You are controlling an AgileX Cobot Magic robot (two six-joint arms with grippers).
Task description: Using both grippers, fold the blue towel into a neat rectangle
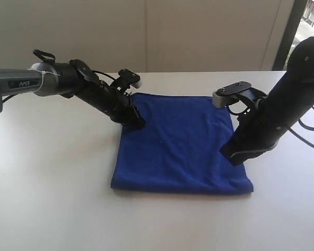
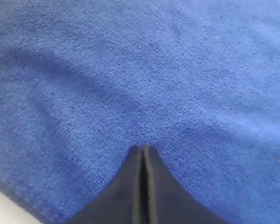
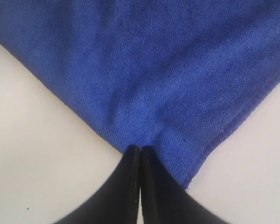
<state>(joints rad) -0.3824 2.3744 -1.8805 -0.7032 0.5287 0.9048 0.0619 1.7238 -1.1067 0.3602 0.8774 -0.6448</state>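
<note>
A: How is the left arm posed?

B: Its grey link runs in almost level, then the black wrist slopes down at a shallow angle. The left tool (image 1: pixel 137 121) ends on the blue towel (image 1: pixel 180 144), at one far corner of the cloth.

A: And its fingers?

B: Pressed together, with only a thin seam between them. In the left wrist view the cloth dips into a crease that runs straight to the tips, so it is pinching the towel. The rest of the towel spreads away ahead of the tips, and a sliver of white worktop (image 2: pixel 0 200) shows off to one side.

A: The right arm?

B: Much steeper. It drops from high up and leans inward toward the towel, with a white-grey block near the wrist. The right tool (image 1: pixel 235 157) meets the opposite side edge, well apart from the left tool, with the towel lying flat between them.

A: Shut as well?

B: Yes, the fingers are pressed tight on the hem. In the right wrist view the folds gather at the tips, a towel corner sits just beside them, and bare worktop flanks the tool on both sides.
</note>
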